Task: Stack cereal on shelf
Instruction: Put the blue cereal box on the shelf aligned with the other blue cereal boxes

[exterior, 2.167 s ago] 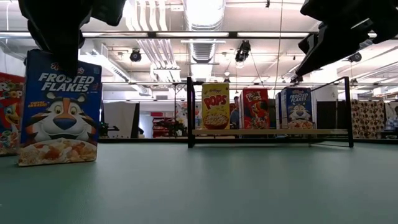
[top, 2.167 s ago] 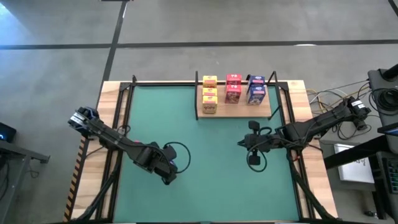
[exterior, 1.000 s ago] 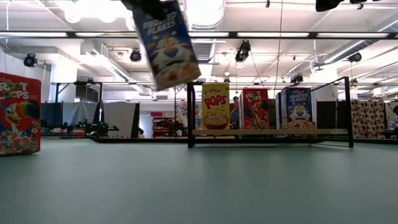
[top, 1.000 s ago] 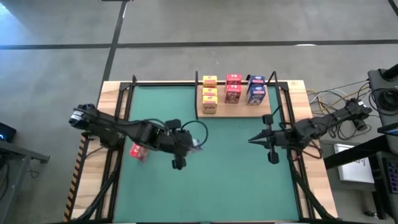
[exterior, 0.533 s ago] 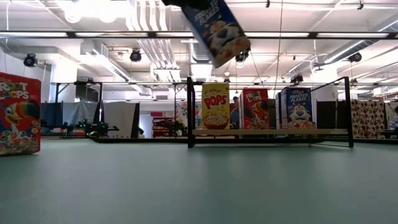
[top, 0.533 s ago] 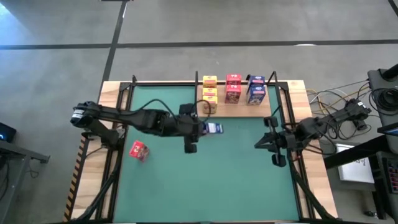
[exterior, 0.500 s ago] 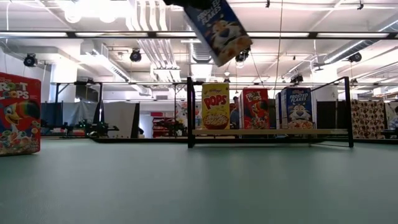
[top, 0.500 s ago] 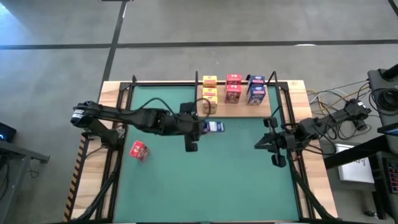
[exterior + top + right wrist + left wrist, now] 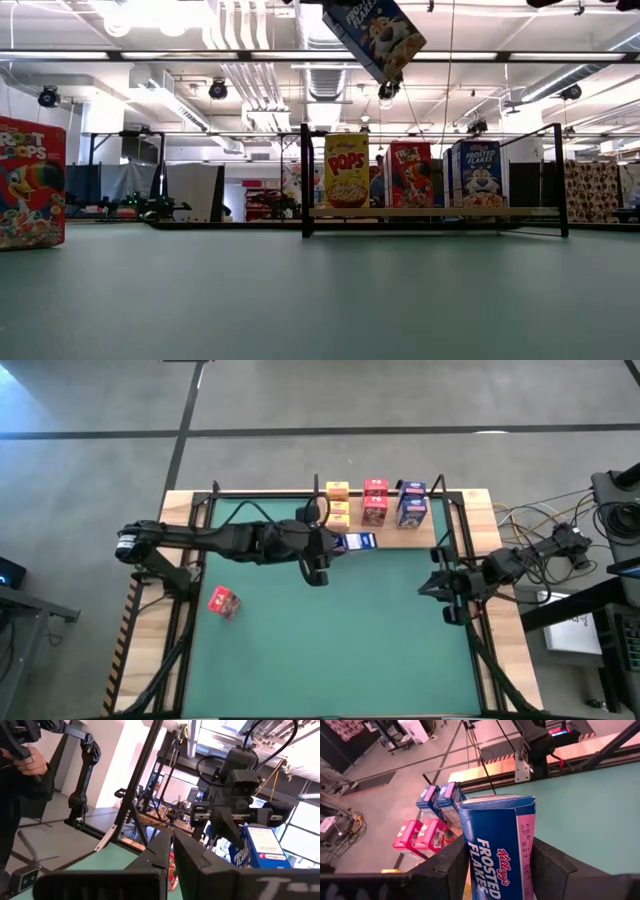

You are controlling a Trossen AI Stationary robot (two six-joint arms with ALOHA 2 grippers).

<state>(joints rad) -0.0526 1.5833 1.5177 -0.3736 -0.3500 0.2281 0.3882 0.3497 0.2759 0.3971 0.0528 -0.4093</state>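
Near shelf [image 9: 425,541], left end effector [image 9: 335,544], tilted blue cereal box [image 9: 358,542]

Robotics lab, exposed ceiling ducts [image 9: 250,70], concrete floor [image 9: 300,410], cables [image 9: 520,515], camera stands [image 9: 82,775]

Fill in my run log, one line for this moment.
left gripper: shut on blue cereal box, airborne near shelf | right gripper: shut, idle | red box: on mat

Your blue cereal box [image 9: 358,542] hangs tilted in mid-air beside the shelf [image 9: 425,538]; a red box [image 9: 223,602] stands at eight o'clock.
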